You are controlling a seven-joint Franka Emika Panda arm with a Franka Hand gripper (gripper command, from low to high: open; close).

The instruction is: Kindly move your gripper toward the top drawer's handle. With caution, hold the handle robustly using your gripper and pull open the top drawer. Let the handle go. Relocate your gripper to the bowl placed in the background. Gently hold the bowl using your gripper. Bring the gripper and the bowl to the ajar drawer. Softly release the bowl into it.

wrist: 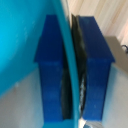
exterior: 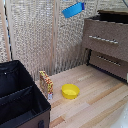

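The blue bowl [exterior: 74, 9] hangs tilted in the air near the top of the exterior view, to the left of the dresser and above it. In that view the arm holding it is out of sight. In the wrist view my gripper [wrist: 72, 75] is shut on the bowl [wrist: 22, 45]. The bowl's thin rim is pinched between the two dark blue fingers [wrist: 50, 70]. The top drawer [exterior: 105, 32] stands pulled out at the exterior view's right. Its silver handle [exterior: 103, 39] runs across the brown front.
A yellow bowl [exterior: 70, 91] sits on the wooden floor. A small colourful carton [exterior: 46, 84] stands beside a black fabric box [exterior: 20, 100] at the exterior view's left. A lower drawer [exterior: 108, 62] sits under the top one. A woven screen [exterior: 35, 35] forms the backdrop.
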